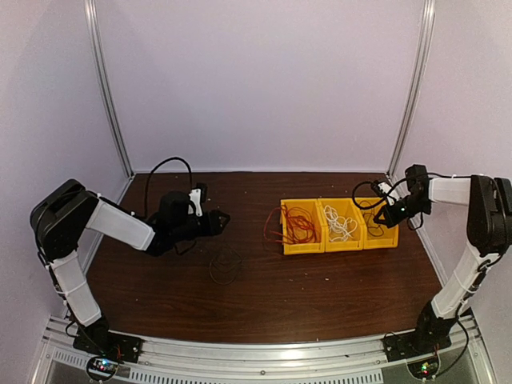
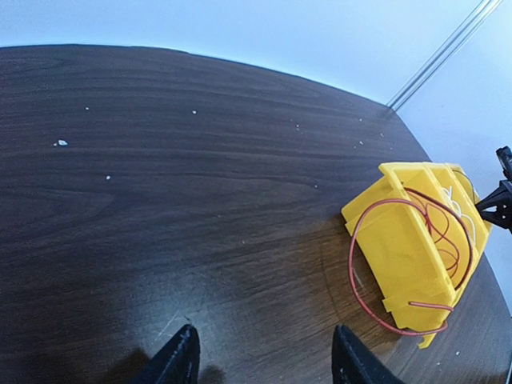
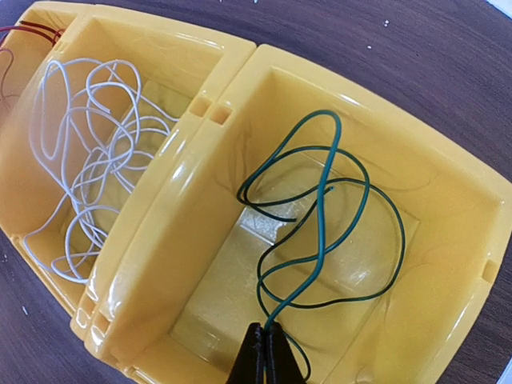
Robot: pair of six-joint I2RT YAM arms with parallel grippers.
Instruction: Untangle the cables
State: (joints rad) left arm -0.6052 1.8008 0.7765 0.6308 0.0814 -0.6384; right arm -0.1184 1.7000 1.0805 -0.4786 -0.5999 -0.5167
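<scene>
Two grippers are in different states. The right gripper [image 3: 266, 332] is closed, and the wrist view suggests its tips pinch a strand of the green cable [image 3: 323, 184]. That cable lies in loose loops in the right bin [image 3: 448, 264], directly ahead of the tips. The left gripper [image 2: 264, 336] stands open over bare table [image 1: 320, 296] with nothing between its fingers.

The white cable [image 3: 88, 176] fills the middle bin [image 3: 152, 32]. The red cable [image 1: 298, 228] sits in the left bin [image 2: 400, 240], with one loop hanging over the wall.

A thin dark loop [image 1: 226, 260] lies loose on the table, toward the near edge and right of the left gripper, well apart from the bins. The left arm is nearer. Its long axis cannot be told.

The table is dark wood grain, enclosed by pale walls [image 1: 256, 80].
</scene>
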